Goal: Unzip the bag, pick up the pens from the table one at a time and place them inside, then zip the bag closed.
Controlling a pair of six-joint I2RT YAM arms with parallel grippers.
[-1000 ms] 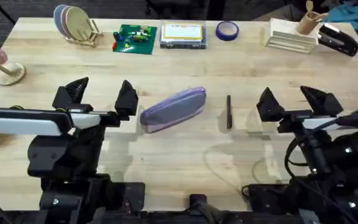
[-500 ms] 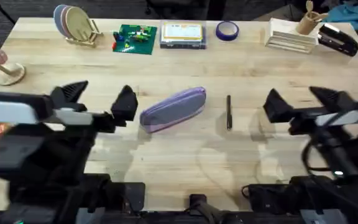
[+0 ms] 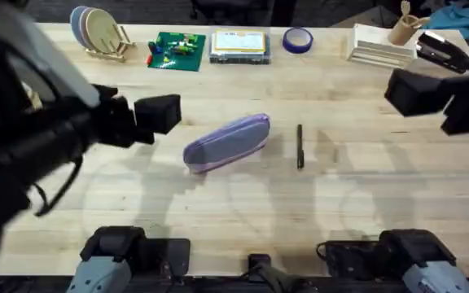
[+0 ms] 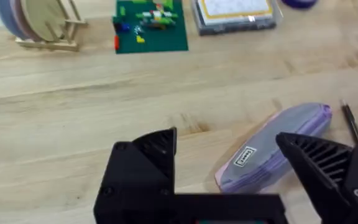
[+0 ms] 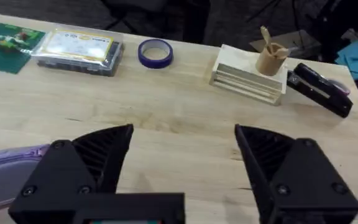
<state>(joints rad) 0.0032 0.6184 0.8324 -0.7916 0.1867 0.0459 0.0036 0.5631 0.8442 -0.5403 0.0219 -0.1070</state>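
The bag (image 3: 227,142) lies on the table (image 3: 234,212) near the middle, tilted, with one end pointing toward the far side and the other end toward the left arm. It looks closed and nothing sticks out of it; what is inside cannot be seen. A small white label shows on its side in the left wrist view (image 4: 272,152). The pen (image 3: 300,146) lies on the table just beside the bag, on the side of the right arm, not touching it.

Far behind the bag, along the back edge, stands a flat clear box (image 3: 238,45) with a yellow label, closed. Beside the box is a green plate (image 3: 177,50) with small coloured pieces on it. On the other side of the box lies a roll of blue tape (image 3: 297,39).

The left gripper (image 4: 229,174) hangs above the table close to the near end of the bag. Its fingers are spread wide and hold nothing. The right gripper (image 5: 179,162) is also spread wide and empty, raised above the table well apart from the pen.
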